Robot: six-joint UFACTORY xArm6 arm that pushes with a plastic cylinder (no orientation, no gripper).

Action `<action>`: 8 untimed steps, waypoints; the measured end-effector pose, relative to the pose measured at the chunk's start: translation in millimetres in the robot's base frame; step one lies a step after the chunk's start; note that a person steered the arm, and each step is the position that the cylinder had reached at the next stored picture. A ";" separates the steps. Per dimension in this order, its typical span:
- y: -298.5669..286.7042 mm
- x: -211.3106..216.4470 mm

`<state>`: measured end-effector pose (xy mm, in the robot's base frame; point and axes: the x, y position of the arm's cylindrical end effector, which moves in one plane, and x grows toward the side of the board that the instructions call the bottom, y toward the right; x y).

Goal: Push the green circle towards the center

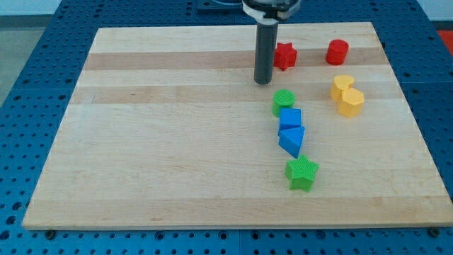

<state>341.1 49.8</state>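
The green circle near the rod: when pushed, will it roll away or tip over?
Probably neither. The green circle lies flat and squat on the wooden board, so it should slide. It looks like rigid plastic, likely light. It touches the blue cube, so a push from my tip may shift that too.

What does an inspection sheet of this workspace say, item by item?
Surface: wooden board, lying on blue perforated table.
Job's things: green circle, right of board centre, touching blue cube below it.
Clutter: blue triangle, green star, red star, red cylinder, yellow heart, yellow hexagon.
Hand: none; my tip stands apart from the green circle, toward the view's top-left.
Cables: nothing seen.
Surroundings: grey floor and something red seen beyond the table.
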 end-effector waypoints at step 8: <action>166.5 12.4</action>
<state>353.5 216.3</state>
